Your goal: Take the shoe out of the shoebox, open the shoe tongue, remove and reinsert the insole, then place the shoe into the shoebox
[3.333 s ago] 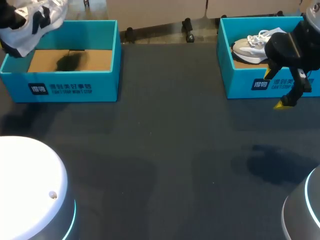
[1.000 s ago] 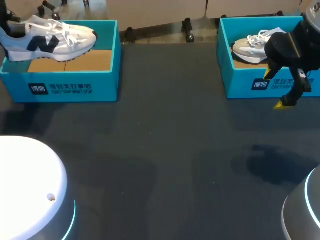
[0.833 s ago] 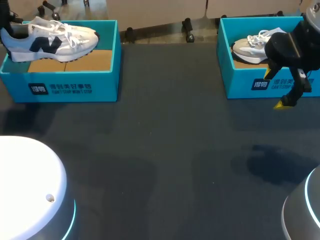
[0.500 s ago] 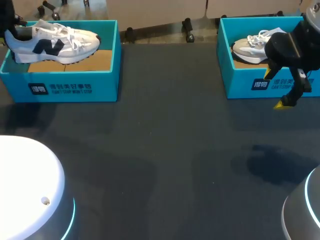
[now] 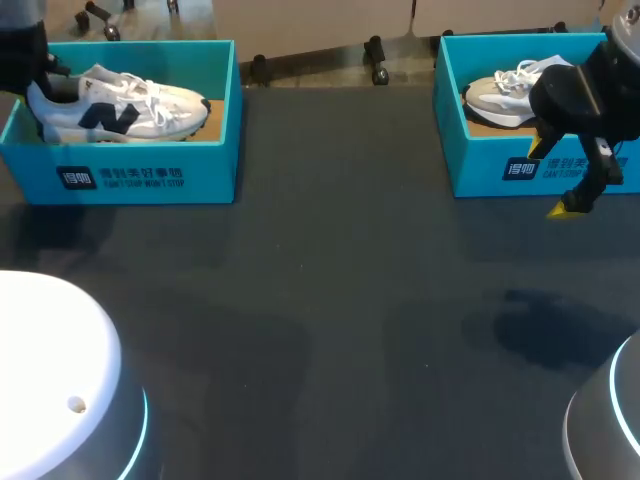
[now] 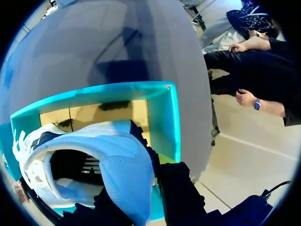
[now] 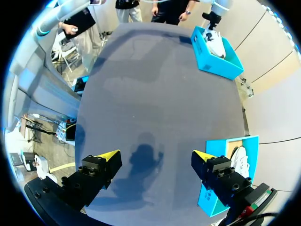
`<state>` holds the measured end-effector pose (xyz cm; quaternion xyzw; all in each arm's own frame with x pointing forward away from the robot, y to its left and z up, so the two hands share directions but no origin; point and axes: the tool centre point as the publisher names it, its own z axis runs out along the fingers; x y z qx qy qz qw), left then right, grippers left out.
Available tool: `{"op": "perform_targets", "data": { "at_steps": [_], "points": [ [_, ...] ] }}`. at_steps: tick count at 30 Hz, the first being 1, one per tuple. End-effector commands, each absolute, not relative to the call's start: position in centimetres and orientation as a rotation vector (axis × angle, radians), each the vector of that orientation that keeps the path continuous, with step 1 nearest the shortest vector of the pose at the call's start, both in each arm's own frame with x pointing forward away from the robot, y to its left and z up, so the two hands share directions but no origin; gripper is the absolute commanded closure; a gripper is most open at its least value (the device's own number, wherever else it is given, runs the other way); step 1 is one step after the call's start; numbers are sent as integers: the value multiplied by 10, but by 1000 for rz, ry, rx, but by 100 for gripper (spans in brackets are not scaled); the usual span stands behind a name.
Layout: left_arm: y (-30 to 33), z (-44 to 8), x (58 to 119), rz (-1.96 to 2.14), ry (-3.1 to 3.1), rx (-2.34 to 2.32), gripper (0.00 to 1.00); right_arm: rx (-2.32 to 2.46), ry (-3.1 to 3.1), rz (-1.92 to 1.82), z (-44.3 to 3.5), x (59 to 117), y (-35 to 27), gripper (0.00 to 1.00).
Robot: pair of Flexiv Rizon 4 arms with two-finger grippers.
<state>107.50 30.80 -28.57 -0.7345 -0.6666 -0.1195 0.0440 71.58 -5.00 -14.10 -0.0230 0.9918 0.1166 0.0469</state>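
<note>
Looks like the last step: shoe (image 5: 120,105) is clamped at the heel by left gripper (image 6: 141,197), being lowered into the shoebox (image 5: 150,175), not yet released. Right gripper (image 7: 155,162) is held open.

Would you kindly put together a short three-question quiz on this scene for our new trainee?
1. True or false: the right gripper is open, with nothing between its fingers.
2. The white shoe is being lowered into: A the right shoebox; B the left shoebox; C neither.
3. Fill in: the left gripper grips the white shoe at its ____.
Key: 1 true; 2 B; 3 heel.
</note>
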Motion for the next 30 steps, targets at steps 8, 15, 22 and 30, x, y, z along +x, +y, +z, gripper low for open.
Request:
{"op": "perform_targets", "data": {
  "at_steps": [8,15,22,30],
  "points": [
    [304,-311,1068,-375,-2031,-2232,100,-69,3031,352,-141,718,-49,0],
    [306,-324,1064,-376,-1999,-2244,100,-69,3031,352,-141,718,-49,0],
    [305,-340,1062,-360,-1972,-2234,100,-69,3031,352,-141,718,-49,0],
    [302,-354,1064,-361,-1951,-2235,100,-69,3031,352,-141,718,-49,0]
  ]
}}
